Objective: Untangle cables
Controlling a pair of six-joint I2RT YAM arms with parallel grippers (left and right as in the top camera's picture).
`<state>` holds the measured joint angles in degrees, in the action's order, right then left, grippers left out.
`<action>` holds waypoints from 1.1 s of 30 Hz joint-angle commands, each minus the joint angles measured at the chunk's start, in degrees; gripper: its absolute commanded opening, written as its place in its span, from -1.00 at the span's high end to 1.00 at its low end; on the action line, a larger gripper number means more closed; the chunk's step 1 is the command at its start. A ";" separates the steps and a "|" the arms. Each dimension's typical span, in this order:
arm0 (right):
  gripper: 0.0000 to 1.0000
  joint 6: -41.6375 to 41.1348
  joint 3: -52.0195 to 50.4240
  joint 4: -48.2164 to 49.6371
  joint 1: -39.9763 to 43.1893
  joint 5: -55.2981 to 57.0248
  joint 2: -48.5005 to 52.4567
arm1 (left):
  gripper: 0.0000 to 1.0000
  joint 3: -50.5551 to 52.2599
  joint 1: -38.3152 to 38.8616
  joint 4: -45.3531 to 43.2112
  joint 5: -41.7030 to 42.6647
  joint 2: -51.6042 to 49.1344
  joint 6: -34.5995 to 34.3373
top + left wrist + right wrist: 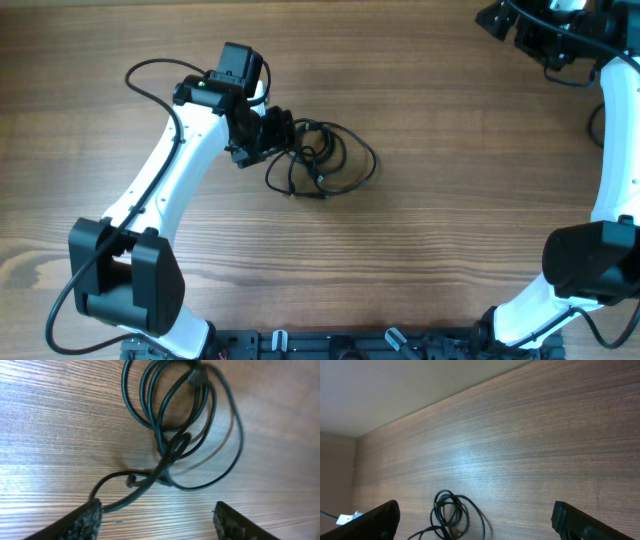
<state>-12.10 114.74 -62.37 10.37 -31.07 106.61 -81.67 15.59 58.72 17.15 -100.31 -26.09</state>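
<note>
The cables [325, 160] are thin black cords in loose overlapping loops on the wooden table, just right of my left gripper [268, 138]. In the left wrist view the loops [180, 425] lie ahead of the open fingers [157, 522], with one strand running beside the left fingertip; nothing is held. A small plug end [197, 377] shows at the top of the loops. My right gripper [520, 25] is at the far right corner, far from the cables, open and empty. Its wrist view [475, 520] shows the cables [452, 510] at a distance.
The wooden table [450, 200] spreads around the bundle. The left arm's own thick black cable [150, 80] arcs at the upper left. The arm bases stand at the front edge [130, 290] and at the right [590, 260].
</note>
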 commanded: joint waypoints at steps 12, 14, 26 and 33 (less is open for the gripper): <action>-0.96 1.55 0.11 -2.47 -0.66 -0.96 -0.44 | 0.04 0.90 0.55 -1.16 -0.50 -7.10 26.97; -0.95 1.57 0.11 -2.86 -0.68 -0.96 -0.44 | 0.21 0.90 0.81 -0.66 -0.15 -8.04 26.95; -0.72 3.15 0.11 -1.90 -14.86 -0.94 -0.44 | 0.92 -10.29 -4.07 -4.07 6.03 11.93 -0.33; -0.64 2.89 0.11 2.64 -22.01 -1.25 -0.44 | 0.92 -10.29 -4.26 -20.65 12.17 27.10 -9.31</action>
<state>-9.93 114.74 -60.38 -10.20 -31.14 106.61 -91.35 11.46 42.37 26.09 -78.91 -28.93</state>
